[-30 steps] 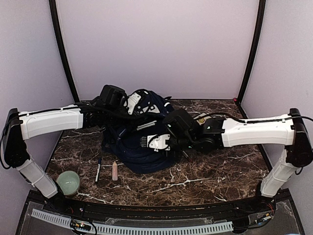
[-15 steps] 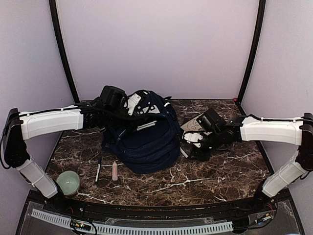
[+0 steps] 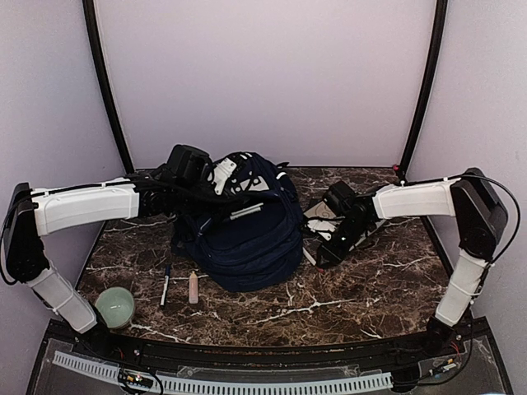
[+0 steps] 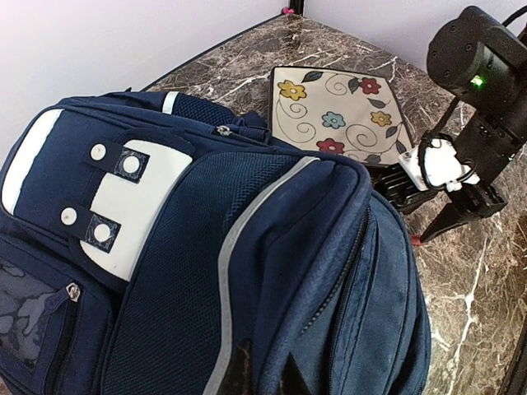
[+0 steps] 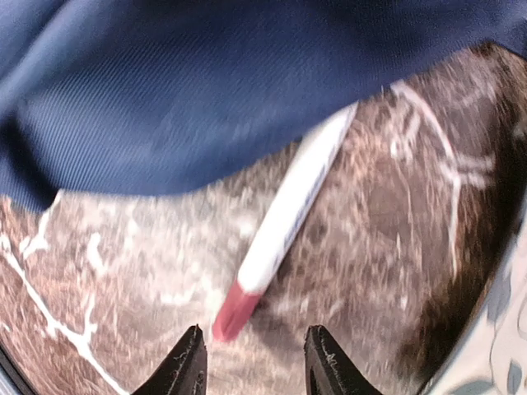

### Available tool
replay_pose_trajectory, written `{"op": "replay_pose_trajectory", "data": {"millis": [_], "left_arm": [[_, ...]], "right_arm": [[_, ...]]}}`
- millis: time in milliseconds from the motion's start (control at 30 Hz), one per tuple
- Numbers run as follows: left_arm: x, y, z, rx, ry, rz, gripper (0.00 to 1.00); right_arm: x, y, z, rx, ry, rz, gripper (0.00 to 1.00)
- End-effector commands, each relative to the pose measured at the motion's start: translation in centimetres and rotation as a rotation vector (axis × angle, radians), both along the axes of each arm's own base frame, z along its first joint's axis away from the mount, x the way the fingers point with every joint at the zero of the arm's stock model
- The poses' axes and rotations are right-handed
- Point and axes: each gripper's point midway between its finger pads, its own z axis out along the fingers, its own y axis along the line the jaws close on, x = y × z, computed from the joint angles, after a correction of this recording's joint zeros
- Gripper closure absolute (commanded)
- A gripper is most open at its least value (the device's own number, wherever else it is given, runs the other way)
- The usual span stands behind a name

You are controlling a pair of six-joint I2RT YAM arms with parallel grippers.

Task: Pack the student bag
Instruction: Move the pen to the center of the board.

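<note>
The student bag is a navy backpack with grey stripes and white patches, lying in the middle of the table. My left gripper is at its top, shut on a fold of its fabric; in the left wrist view the fold sits between the two tips. My right gripper is open and empty, pointing down at the table just right of the bag. A white marker with a red cap lies partly under the bag's edge. Its cap end lies just ahead of my right gripper's tips.
A floral-patterned notebook lies right of the bag, behind the right gripper; it also shows in the left wrist view. A black pen, a pink stick-like item and a green cup lie at the front left.
My right gripper has left the bag, swung right and come down to the table beside the bag, over the marker. The left arm and the bag have stayed put.
</note>
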Motion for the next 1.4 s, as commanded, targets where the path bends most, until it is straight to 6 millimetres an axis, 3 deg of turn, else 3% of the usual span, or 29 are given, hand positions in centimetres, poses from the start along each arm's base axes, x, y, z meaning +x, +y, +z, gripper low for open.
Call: {"op": "replay_pose_trajectory", "data": {"millis": [0, 133, 333, 467, 633, 833, 933, 1033, 1200, 1367], "left_arm": [[-0.6, 0.0, 3.7, -0.093, -0.053, -0.010, 0.98], [-0.6, 0.2, 3.9, -0.087, -0.057, -0.004, 0.98], [-0.8, 0.7, 4.0, -0.081, -0.066, 0.005, 0.98], [-0.8, 0.7, 3.5, -0.075, -0.059, 0.007, 0.98], [-0.8, 0.6, 3.1, -0.073, -0.056, 0.004, 0.98], [-0.8, 0.6, 2.5, -0.066, -0.050, -0.001, 0.98], [-0.8, 0.5, 2.3, -0.067, -0.046, -0.004, 0.98], [-0.8, 0.4, 2.1, -0.068, -0.042, -0.005, 0.98], [-0.9, 0.4, 2.3, -0.063, -0.040, -0.010, 0.98], [-0.8, 0.5, 2.5, -0.055, -0.044, -0.008, 0.98]], "right_arm": [[1.3, 2.1, 0.0, 0.046, 0.050, -0.020, 0.59], [1.7, 2.0, -2.1, 0.010, 0.075, -0.037, 0.63], [1.0, -0.3, -4.3, -0.099, 0.073, -0.038, 0.77], [-0.9, -2.4, -4.5, -0.180, 0.105, 0.009, 0.88], [-2.6, -6.5, -3.7, -0.312, 0.044, 0.076, 0.90], [-4.9, -9.4, -2.3, -0.378, 0.024, 0.170, 0.89], [-4.1, -8.7, -1.1, -0.348, -0.012, 0.155, 0.74], [-2.9, -6.5, 0.3, -0.273, -0.011, 0.132, 0.65], [-1.7, -4.4, 0.4, -0.227, 0.021, 0.082, 0.63], [-1.6, -4.6, -0.5, -0.269, 0.021, 0.073, 0.64]]}}
